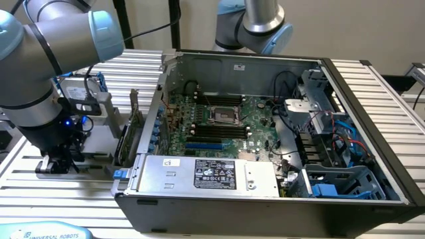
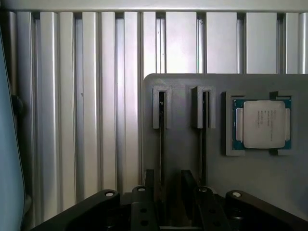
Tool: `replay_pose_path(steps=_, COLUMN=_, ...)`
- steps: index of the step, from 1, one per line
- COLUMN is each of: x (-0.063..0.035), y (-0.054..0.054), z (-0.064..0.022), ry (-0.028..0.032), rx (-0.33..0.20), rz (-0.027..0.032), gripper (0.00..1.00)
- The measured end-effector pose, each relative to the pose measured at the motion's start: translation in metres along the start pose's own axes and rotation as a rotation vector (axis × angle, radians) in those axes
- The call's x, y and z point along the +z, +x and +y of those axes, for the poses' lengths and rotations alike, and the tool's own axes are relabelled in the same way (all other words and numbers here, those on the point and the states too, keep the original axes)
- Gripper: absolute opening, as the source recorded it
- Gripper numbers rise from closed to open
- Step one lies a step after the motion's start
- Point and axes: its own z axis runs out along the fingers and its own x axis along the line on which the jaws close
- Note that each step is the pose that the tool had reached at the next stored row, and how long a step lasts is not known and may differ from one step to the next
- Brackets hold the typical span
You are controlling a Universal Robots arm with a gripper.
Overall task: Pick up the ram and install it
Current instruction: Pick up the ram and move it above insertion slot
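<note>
- The end effector [image 1: 56,163] hangs low over the desk [image 1: 27,194] at the exterior view's left, outside the case [image 1: 265,211].
- In the wrist view the end effector [image 2: 168,187] has its fingers [image 2: 150,182] apart, one on either side of the ram [image 2: 161,130]. A gap shows between them, so I judge it open with nothing gripped.
- The ram stands on edge in a slot of the grey holder [image 2: 183,84]. A similar thin edge sits in the next slot [image 2: 204,120], and a CPU [image 2: 262,124] lies beyond it.
- To the right, inside the case, no green stick stands in the board's black slots [image 1: 219,132].
- My judgement is that the task is at an early stage. The end effector is lined up on the ram, but the pick-up is not yet made and the install is not done.
</note>
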Motion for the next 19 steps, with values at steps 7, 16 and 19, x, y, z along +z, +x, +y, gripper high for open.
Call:
replay_pose_path(steps=7, x=0.0006, y=0.0001, z=-0.0001, ry=0.0000, rx=-0.001, rz=0.0018, gripper=0.35)
replay_pose_path(steps=16, x=0.0008, y=0.0000, z=-0.0001, ry=0.0016, rx=-0.001, rz=0.0033, gripper=0.27)
replay_pose_path(steps=19, x=0.0011, y=0.0000, z=-0.0001, ry=0.0042, rx=-0.001, rz=0.0032, gripper=0.27)
